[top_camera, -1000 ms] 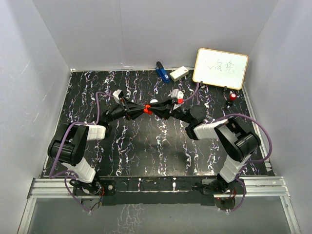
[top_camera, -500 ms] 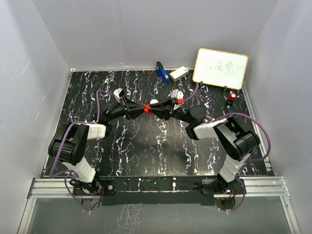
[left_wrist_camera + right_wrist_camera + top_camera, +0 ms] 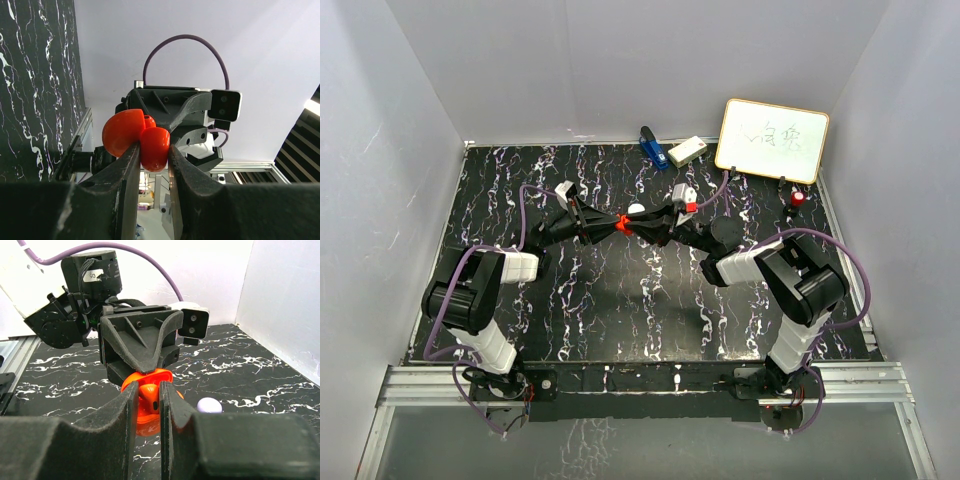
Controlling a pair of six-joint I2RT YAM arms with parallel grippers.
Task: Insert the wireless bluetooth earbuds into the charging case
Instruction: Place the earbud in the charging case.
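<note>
Left wrist: left gripper squeezed tight on a glossy red plastic clamshell charging case, round lid flipped open off to one side.
Right wrist: right gripper pinched closed on a tiny orange-red plastic earbud, poking into the open mouth of the red case; touching or a hair short, honestly can't tell from this angle.
Top external: both arms reaching in and meeting fingertip to fingertip around mid-table, one red blob right at the join, apparently held up off the black white-veined marble-look table.
Bud location: between the right fingers, at the case opening, not down in its socket yet by the look of it.
Other stuff: small pale purple-white round plastic case sitting on the table just beside the action; white dry-erase board and red-capped marker way off at the far edge.
Step in hand: seating the bud in the case, basically at the point of insertion.
Next move, best guess: slow straight push along the socket, stem lined up with its slot first, left grip rigid as the anvil, right-side release only after a flush seat.
Worth watching: glossy rounded plastic on both parts, so easy to squirt out sideways under a pinch; tiny piece, small misalignment probably enough to jam it on the rim.
</note>
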